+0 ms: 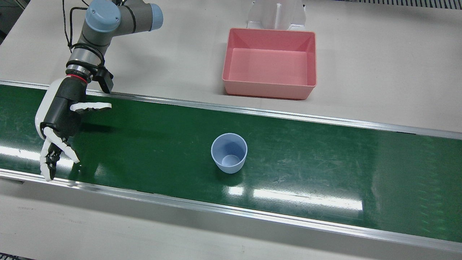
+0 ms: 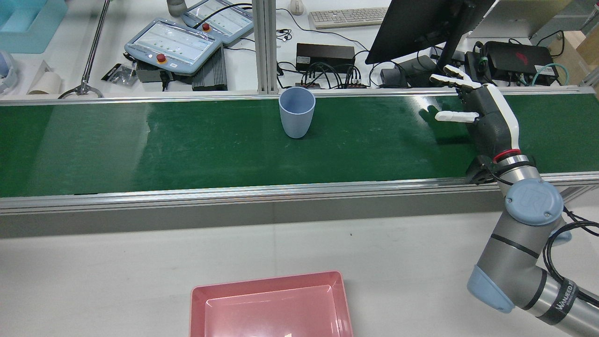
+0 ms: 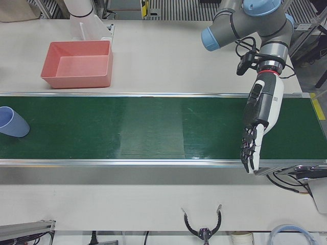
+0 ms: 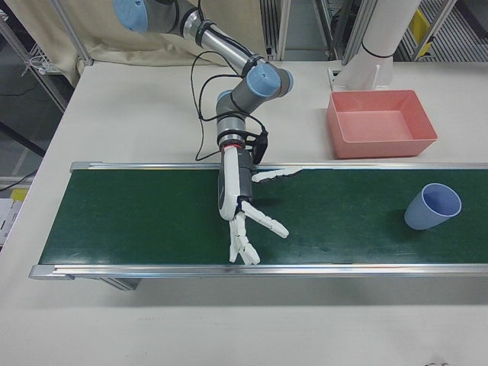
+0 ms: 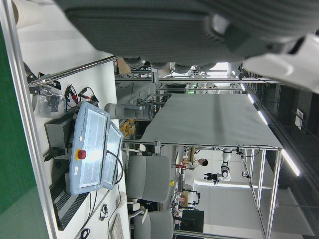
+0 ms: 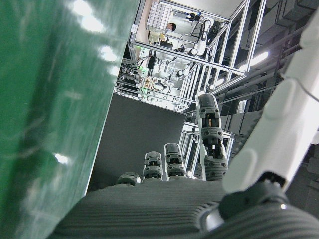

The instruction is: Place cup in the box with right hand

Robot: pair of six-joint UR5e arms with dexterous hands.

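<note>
Right hand [image 1: 59, 119]: hung over the belt [image 1: 325, 169], fingers spread, nothing held, well apart from the cup along the belt.
Left hand [image 3: 260, 117]: poised above the belt with fingers straight and apart, empty, far from the cup on the other side.
Cup [image 1: 229, 152]: stood upright, mouth up, mid-belt, untouched.
Box [image 1: 270, 63]: sat empty on the table beyond the belt's rail, near the cup.
Risk: likely tipped or pushed away by a low sideways approach, the cup being light and the belt glossy; rail possibly clipped during the carry.
</note>
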